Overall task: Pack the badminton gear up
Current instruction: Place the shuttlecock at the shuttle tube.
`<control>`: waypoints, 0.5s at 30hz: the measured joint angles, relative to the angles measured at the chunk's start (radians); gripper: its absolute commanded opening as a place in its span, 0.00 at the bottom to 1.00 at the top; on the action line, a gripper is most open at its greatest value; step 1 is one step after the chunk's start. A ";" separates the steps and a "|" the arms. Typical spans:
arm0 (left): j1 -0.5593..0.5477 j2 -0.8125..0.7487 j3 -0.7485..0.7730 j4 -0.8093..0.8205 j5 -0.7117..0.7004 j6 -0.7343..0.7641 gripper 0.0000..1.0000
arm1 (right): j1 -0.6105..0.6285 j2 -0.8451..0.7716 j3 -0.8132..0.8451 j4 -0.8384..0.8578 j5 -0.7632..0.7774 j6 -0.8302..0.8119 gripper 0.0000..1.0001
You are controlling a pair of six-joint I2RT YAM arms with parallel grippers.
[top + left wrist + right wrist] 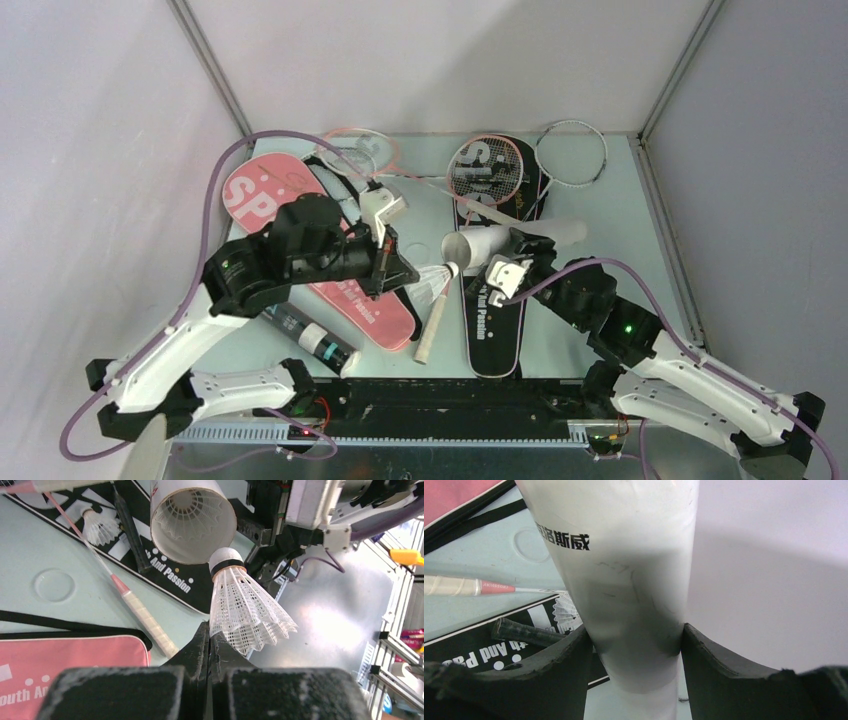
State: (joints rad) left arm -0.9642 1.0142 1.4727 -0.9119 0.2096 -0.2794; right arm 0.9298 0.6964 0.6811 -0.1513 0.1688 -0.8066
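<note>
My left gripper is shut on the skirt edge of a white mesh shuttlecock, whose cork points at the open mouth of a white shuttle tube. Another shuttlecock sits inside that tube. My right gripper is shut on the tube, holding it roughly level above the black cover. In the top view the held shuttlecock hangs just left of the tube mouth, with the left gripper to its left. A third shuttlecock lies on the black cover.
A pink cover lies under the left arm. A black shuttle tube lies near the front edge. A pink-headed racket rests on the black cover, a white racket at the back right, and a taped racket handle lies between the covers.
</note>
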 measured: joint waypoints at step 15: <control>0.032 0.152 0.056 -0.017 0.010 0.008 0.00 | 0.049 0.009 0.000 0.013 -0.021 -0.069 0.53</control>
State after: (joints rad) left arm -0.9318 1.1660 1.5291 -0.9287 0.2195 -0.2710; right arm 0.9791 0.7055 0.6811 -0.1379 0.1474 -0.8761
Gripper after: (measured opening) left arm 0.003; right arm 0.617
